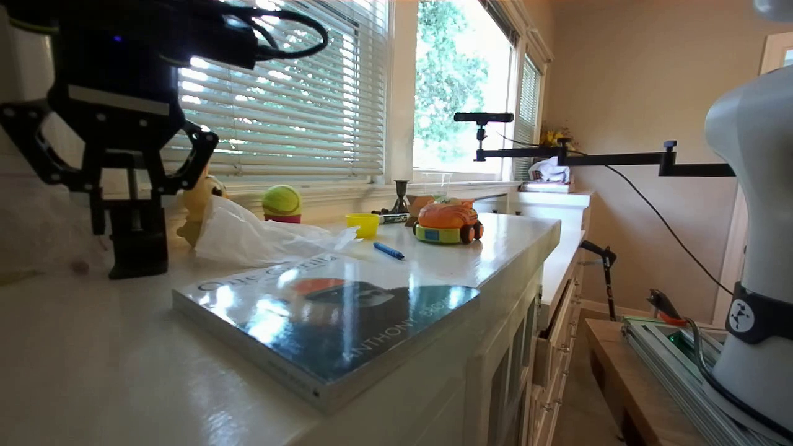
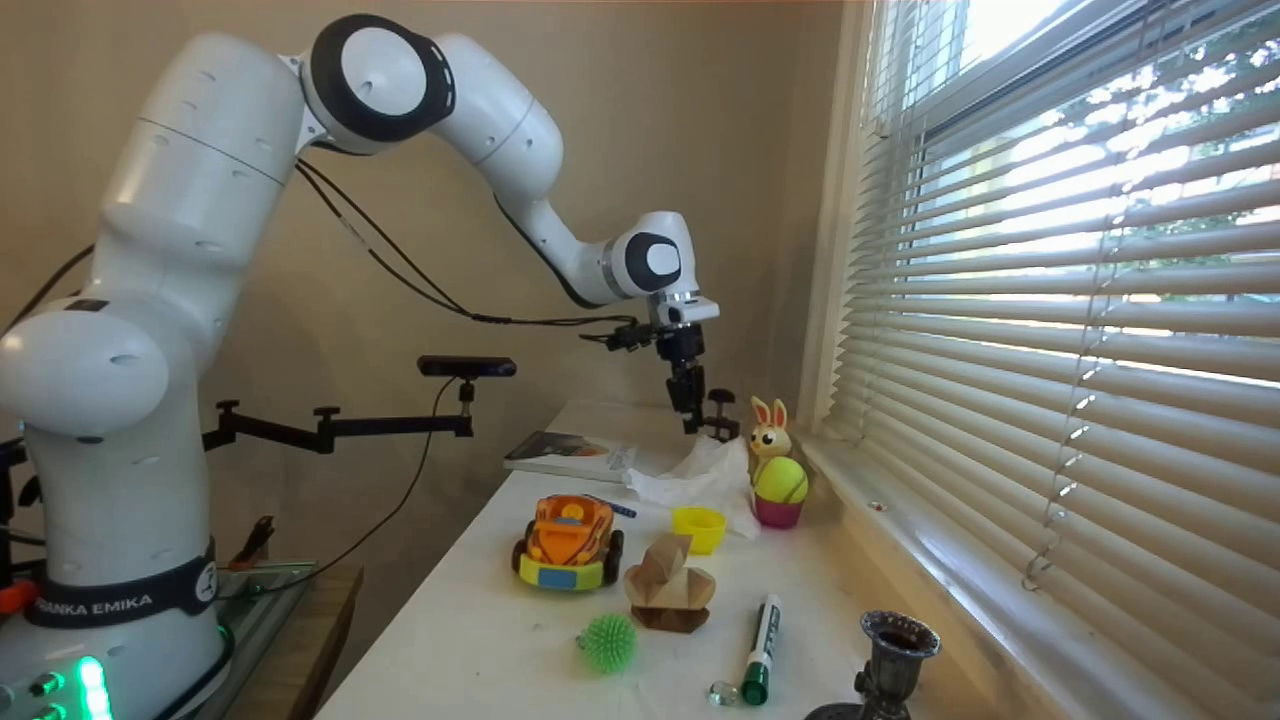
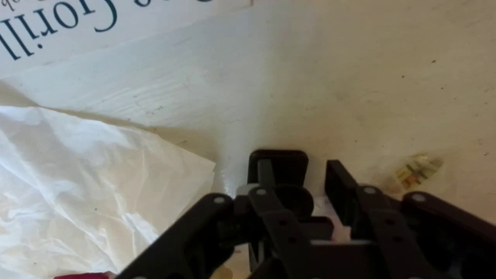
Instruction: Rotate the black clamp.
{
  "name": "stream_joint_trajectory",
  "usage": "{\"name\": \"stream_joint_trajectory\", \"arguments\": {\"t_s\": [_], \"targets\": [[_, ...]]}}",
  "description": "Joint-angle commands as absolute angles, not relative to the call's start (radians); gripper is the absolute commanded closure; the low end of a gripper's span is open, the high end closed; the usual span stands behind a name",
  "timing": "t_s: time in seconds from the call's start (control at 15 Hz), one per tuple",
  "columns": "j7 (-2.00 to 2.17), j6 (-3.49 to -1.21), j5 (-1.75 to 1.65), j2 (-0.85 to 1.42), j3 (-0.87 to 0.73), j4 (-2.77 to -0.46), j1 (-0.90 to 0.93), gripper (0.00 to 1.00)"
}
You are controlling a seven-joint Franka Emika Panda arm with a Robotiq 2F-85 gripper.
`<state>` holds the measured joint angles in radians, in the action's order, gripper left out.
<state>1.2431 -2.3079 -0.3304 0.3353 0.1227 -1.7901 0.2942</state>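
The black clamp (image 1: 137,244) stands upright, its block low at the counter and its thin screw rising up between the gripper's fingers in this exterior view. It also shows in an exterior view with its round knob (image 2: 720,396) on top, on the window side of the fingers. My gripper (image 3: 300,170) is open and low over the counter. In the wrist view the left finger overlaps the clamp (image 3: 288,166), and a gap separates the clamp from the right finger. I cannot tell whether the left finger touches it. The gripper also shows in both exterior views (image 1: 127,226) (image 2: 688,422).
Crumpled white paper (image 2: 700,478) lies close to the clamp. A book (image 1: 328,316) lies toward the counter's front edge. A bunny toy (image 2: 768,440), a tennis ball in a cup (image 2: 780,482), a yellow cup (image 2: 699,529) and an orange toy car (image 2: 569,545) stand nearby.
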Motion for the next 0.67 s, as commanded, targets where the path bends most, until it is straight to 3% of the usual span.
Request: {"name": "stream_joint_trajectory", "arguments": {"t_s": [0.0, 0.27, 0.6], "targets": [[1.250, -2.321, -0.297, 0.365, 0.113, -1.767, 0.312, 0.28], [1.234, -2.311, -0.300, 0.378, 0.114, -1.753, 0.322, 0.01], [1.052, -2.183, -0.243, 0.371, 0.159, -1.709, 0.323, 0.00]]}}
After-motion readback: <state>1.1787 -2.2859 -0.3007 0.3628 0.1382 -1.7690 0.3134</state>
